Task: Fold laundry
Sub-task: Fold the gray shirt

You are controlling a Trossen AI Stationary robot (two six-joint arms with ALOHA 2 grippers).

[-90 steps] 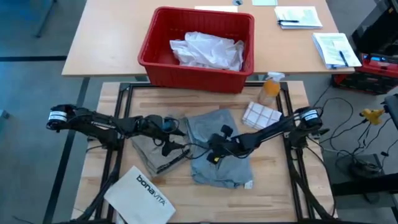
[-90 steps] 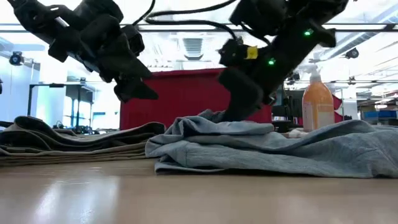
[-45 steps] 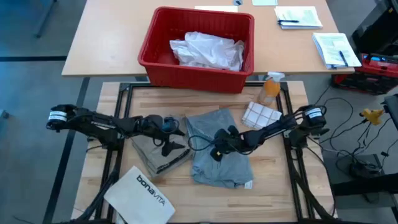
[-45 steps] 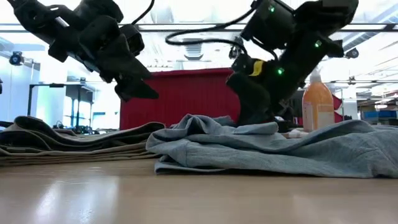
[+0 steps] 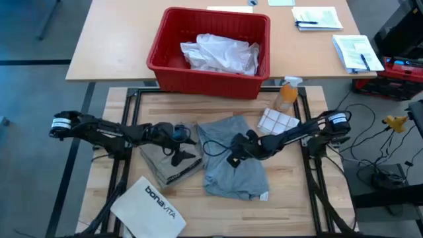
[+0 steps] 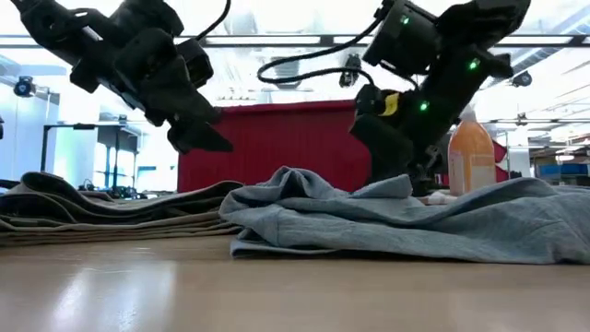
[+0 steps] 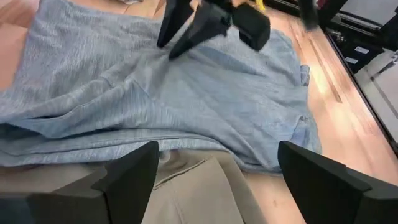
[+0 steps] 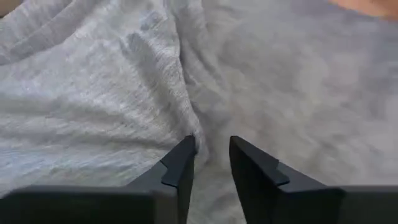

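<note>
Laundry lay mid-table: the right gripper (image 8: 210, 163) pressed nearly closed fingers into the grey T-shirt (image 5: 231, 162), pinching a ridge of its cloth, while the left gripper (image 7: 214, 163) hovered wide open and empty over the folded khaki-tan piece (image 5: 165, 162) just beside it.

Right hand (image 8: 210, 163) fingers nearly together, pinching fold of grey T-shirt (image 8: 112, 93).

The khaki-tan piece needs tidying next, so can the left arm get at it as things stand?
Probably yes. The left gripper hangs open right above the khaki-tan piece, with nothing between them. The grey T-shirt lies beside it, and the right gripper is down on that shirt, out of the way.
</note>
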